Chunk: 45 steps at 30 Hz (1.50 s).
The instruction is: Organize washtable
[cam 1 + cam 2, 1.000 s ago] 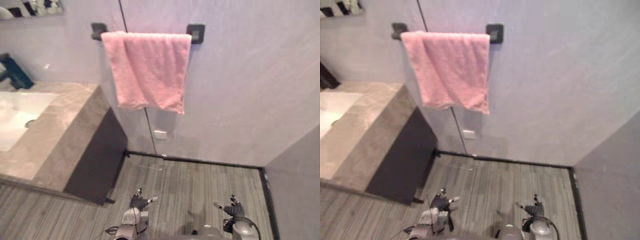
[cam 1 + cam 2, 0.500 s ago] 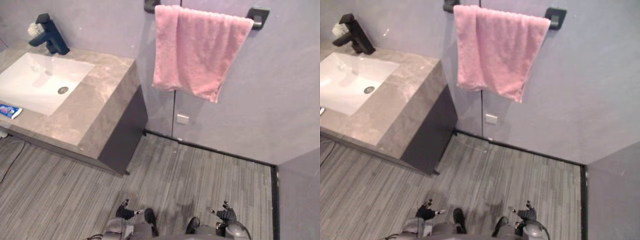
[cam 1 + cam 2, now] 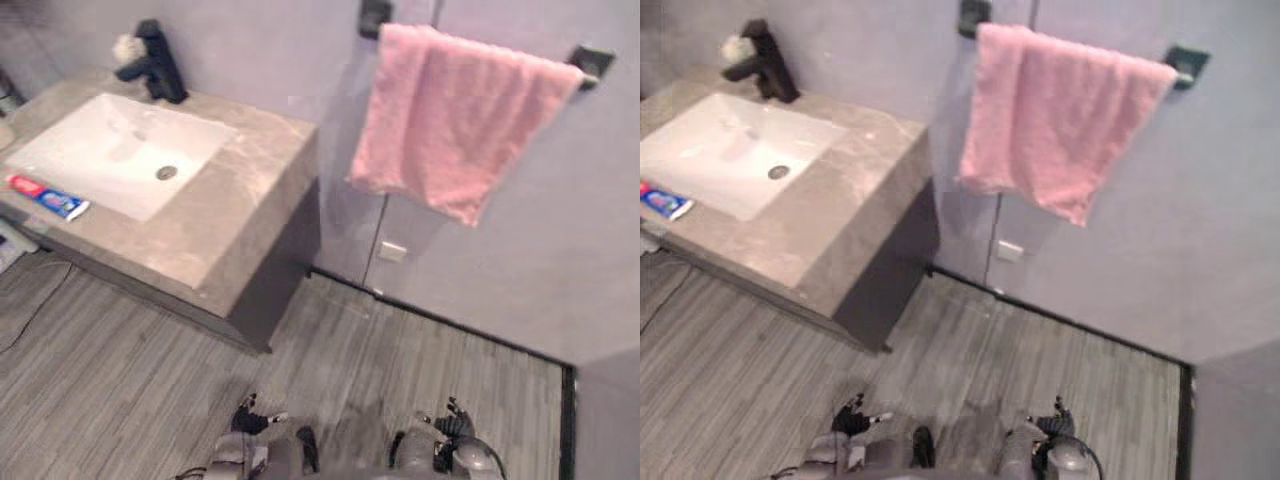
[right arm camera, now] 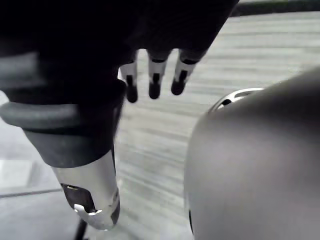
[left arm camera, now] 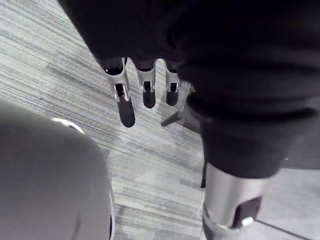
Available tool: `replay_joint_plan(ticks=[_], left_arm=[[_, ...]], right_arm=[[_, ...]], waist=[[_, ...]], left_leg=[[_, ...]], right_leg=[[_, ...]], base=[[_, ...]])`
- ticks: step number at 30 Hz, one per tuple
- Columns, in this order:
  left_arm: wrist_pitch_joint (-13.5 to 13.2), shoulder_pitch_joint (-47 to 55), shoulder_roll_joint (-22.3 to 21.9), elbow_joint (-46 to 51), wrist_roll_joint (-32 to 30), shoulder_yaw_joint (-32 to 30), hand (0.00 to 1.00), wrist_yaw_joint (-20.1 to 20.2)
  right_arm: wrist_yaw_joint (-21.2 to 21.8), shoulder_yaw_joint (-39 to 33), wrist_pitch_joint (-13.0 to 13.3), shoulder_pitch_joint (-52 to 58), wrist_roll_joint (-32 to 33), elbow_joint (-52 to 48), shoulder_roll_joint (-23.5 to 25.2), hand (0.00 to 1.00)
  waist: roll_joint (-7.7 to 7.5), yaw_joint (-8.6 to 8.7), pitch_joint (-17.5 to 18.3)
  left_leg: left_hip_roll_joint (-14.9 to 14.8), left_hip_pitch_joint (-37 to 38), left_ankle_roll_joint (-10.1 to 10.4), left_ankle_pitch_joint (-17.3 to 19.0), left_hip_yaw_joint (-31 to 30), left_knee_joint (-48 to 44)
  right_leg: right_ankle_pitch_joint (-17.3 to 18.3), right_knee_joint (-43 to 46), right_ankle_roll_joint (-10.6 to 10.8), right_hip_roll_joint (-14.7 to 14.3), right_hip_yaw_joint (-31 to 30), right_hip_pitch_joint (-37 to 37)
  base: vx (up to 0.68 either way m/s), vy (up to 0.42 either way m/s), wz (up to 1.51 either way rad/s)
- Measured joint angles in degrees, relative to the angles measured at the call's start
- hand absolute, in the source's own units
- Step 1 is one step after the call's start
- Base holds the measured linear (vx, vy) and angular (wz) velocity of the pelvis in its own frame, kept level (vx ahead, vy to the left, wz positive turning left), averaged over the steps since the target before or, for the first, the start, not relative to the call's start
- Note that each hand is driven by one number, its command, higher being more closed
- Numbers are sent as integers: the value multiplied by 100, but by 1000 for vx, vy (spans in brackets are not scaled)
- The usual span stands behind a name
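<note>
Left hand (image 3: 250,418) and right hand (image 3: 452,426) hang low, fingers relaxed, both empty. I see the red-and-blue toothpaste tube (image 3: 47,196) on the grey stone counter (image 3: 230,215), lying roughly along its front edge, well away forward-left. Left hand is nearer.

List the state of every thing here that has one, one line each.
Pink towel: hanging draped over the wall bar.
Toothpaste tube: lying flat on the counter, beside the basin.
Basin: empty.
Left hand: open, fingers straight, holding nothing, above the floor.
Right hand: open, holding nothing, above the floor.
</note>
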<state>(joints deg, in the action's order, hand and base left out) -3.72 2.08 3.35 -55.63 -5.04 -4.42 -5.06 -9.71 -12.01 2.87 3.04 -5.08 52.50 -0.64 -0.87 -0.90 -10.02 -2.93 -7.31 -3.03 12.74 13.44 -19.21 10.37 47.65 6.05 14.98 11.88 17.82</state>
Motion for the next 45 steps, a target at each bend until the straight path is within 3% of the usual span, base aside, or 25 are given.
replay_joint_plan(ticks=[2, 4, 6, 8, 9, 10, 11, 12, 13, 14, 17, 18, 19, 20, 23, 26, 27, 29, 30, 31, 36, 39, 42, 45], left_arm=[[11, -17, 17, 50, 36, -85, 0, -13], [38, -92, 10, 47, 35, -76, 0, -5], [67, -206, -85, 46, 37, -93, 0, -16], [65, -275, -173, 34, 41, -124, 0, -16], [64, -303, -201, 27, 43, -179, 0, -14], [54, -349, -278, 10, 44, -289, 0, -21], [48, -334, -309, -16, 45, -310, 0, -28], [15, -332, -336, -68, 64, -404, 0, -33], [11, -322, -361, -80, 79, -455, 0, -34], [19, -322, -428, -132, 92, -524, 0, -47], [0, -331, -489, -120, 104, -415, 0, -38], [-4, -326, -487, -118, 106, -345, 0, -39], [-4, -319, -487, -118, 106, -327, 0, -39], [-4, -293, -484, -119, 107, -241, 0, -38], [-3, -339, -435, -108, 102, -160, 0, -34], [3, -308, -323, -100, 96, 150, 0, -20], [-2, -308, -223, -65, 90, 299, 0, -11], [-1, -306, -82, -62, 86, 378, 0, -7], [-1, -280, -40, -74, 86, 374, 0, -8], [0, -199, 34, -109, 86, 374, 0, -7], [24, 48, 149, -284, 32, 182, 0, -20], [21, 153, 186, -331, 35, -24, 0, -22], [16, 129, 208, -316, 28, -27, 0, -21], [17, 127, 264, -313, 28, -25, 0, -23]], right_arm=[[-7, 19, 46, -27, 6, -64, 108, 0], [-10, 2, 46, -31, 9, -228, 169, 0], [-13, -82, 59, -37, 55, -315, 158, 0], [-15, -148, 55, -24, 69, -406, 162, 0], [-15, -171, 53, -12, 71, -404, 161, 0], [-16, -212, 53, -39, 94, -401, 147, 0], [-19, -226, 53, -57, 91, -392, 109, 0], [-16, -277, 48, -130, 20, -361, 51, 0], [-17, -326, 44, -201, -6, -354, 24, 0], [-21, -426, 18, -290, -7, -321, -64, 0], [-19, -418, 21, -279, -5, -322, -320, 0], [-18, -392, 39, -302, -8, -311, -501, 0], [-18, -389, 43, -313, -8, -305, -541, 0], [-18, -379, 61, -392, -9, -207, -688, 0], [-17, -375, 63, -562, -18, 9, -722, 0], [-15, -388, 32, -424, -15, 265, -570, 0], [-13, -387, 20, -313, -9, 285, -427, 0], [-8, -374, 18, -198, 4, 286, -254, 0], [-6, -369, 18, -224, 5, 285, -227, 0], [-4, -362, 19, -290, 9, 285, -181, 0], [-4, -257, -3, -308, 7, 293, -132, 0], [-5, -150, -44, -288, 5, 302, -99, 0], [-5, -128, -55, -190, 5, 404, -107, 0], [-6, -129, -63, -127, 0, 514, -93, 0]], waist=[[-102, -8, -57], [-159, -6, -155], [-108, -3, -316], [-92, -2, -330], [-116, -4, -338], [-116, -2, -366], [-114, 6, -322], [87, -29, -279], [110, 0, -283], [138, 24, -283], [130, 50, -209], [162, 68, -140], [183, 60, -117], [290, 24, -34], [280, 76, 61], [220, 289, 187], [181, 343, 249], [140, 298, 302], [139, 293, 301], [109, 299, 309], [47, 279, 315], [-19, 227, 364], [-22, 348, 367], [-150, 313, 424]], left_leg=[[20, 19, -19, 84, -259, 4], [116, 122, -40, 141, -461, 61], [208, 453, 65, 317, -760, 121], [292, 717, 179, 489, -1140, 197], [325, 840, 180, 561, -1265, 275], [313, 1032, 265, 705, -1605, 336], [183, 1080, 364, 807, -1818, 358], [-130, 1106, 602, 763, -1909, 384], [-223, 1098, 741, 681, -1830, 344], [-379, 1023, 1011, 467, -1587, 272], [-736, 1003, 1188, 355, -697, 451], [-812, 997, 1140, -23, -287, 772], [-819, 990, 1134, -124, -225, 838], [-822, 960, 1159, -545, -43, 1096], [-848, 932, 1270, -655, 354, 1315], [-822, 687, 1044, -837, 1372, 1100], [-828, 628, 902, -930, 2072, 1089], [-795, 646, 764, -1021, 2611, 1229], [-760, 661, 763, -1022, 2553, 1281], [-667, 675, 672, -1083, 2452, 1363], [-483, 759, 628, -1121, 2253, 1482], [-382, 767, 527, -1192, 2115, 1642], [-200, 782, 382, -1474, 1605, 2077], [7, 753, 345, -1792, 1227, 2490]], right_leg=[[226, -330, -61, -339, 2, 343], [178, -1033, -53, -542, 162, 618], [-179, -2452, -134, -814, 65, 654], [-537, -3255, -39, -880, -338, 642], [-657, -3425, -42, -857, -489, 638], [-1030, -3363, -66, -784, -567, 643], [-1323, -3077, -207, -820, -479, 646], [-1014, -2457, -556, -875, -168, 738], [-945, -2211, -773, -827, -19, 779], [-729, -1831, -1004, -726, 203, 769], [-670, -1961, -1064, -688, 460, 232], [-669, -2217, -1063, -770, 578, -57], [-669, -2269, -1063, -805, 583, -97], [-669, -2472, -1061, -933, 679, -232], [-651, -2720, -1030, -859, 1008, -415], [-630, -2665, -995, -489, 1561, -727], [-631, -2565, -995, -335, 1758, -808], [-635, -2496, -987, -207, 1883, -916], [-636, -2478, -984, -187, 1908, -965], [-640, -2427, -905, -101, 1939, -1012], [-800, -2051, -508, 119, 1712, -1030], [-792, -2288, -429, -95, 1141, -1070], [-665, -2639, -276, -314, 442, -1287], [-241, -3145, -342, -385, -27, -1530]], base=[[220, 15, 69], [240, -7, 67], [322, -45, 73], [437, -139, 94], [611, -287, 127], [553, -303, 124], [698, -435, 153], [599, -363, 120], [677, -402, 127], [413, -236, 101], [392, -229, 131], [267, -155, 111], [233, -99, 63], [207, -41, 30], [128, 41, 60], [29, 132, 123], [-6, 164, 139], [-46, 144, 116], [-73, 76, 73], [-75, 58, 58], [-65, 33, 38], [-105, -24, 7], [-107, -73, 69], [-99, -119, 76]])
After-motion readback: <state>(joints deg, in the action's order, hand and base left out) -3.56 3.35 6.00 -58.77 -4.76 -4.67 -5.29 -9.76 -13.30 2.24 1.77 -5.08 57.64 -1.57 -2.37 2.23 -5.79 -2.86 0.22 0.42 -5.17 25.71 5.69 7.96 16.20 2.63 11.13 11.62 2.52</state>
